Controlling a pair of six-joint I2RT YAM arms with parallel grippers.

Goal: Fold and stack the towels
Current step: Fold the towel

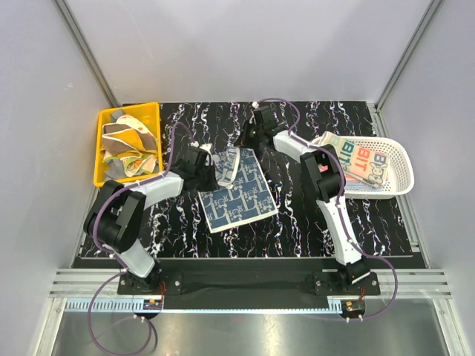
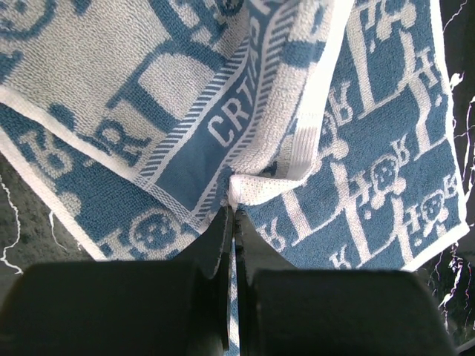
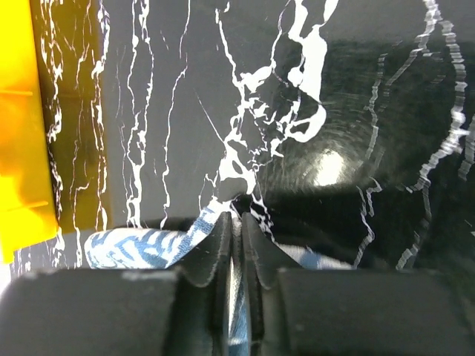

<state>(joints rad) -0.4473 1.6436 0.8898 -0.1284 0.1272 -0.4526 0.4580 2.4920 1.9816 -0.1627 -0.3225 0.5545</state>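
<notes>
Blue-white towel (image 1: 239, 199) lies on the surface (image 1: 312, 222), far edge raised. Left fingers (image 2: 211, 248) clamped on its white hem; right fingers (image 3: 214, 245) clamped on its fabric.

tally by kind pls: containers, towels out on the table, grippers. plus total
Containers: 2 (yellow bin, white basket)
Towels out on the table: 1 (blue-white towel)
Grippers: 2 (left gripper, right gripper, both shut on that towel)
Total: 5
</notes>
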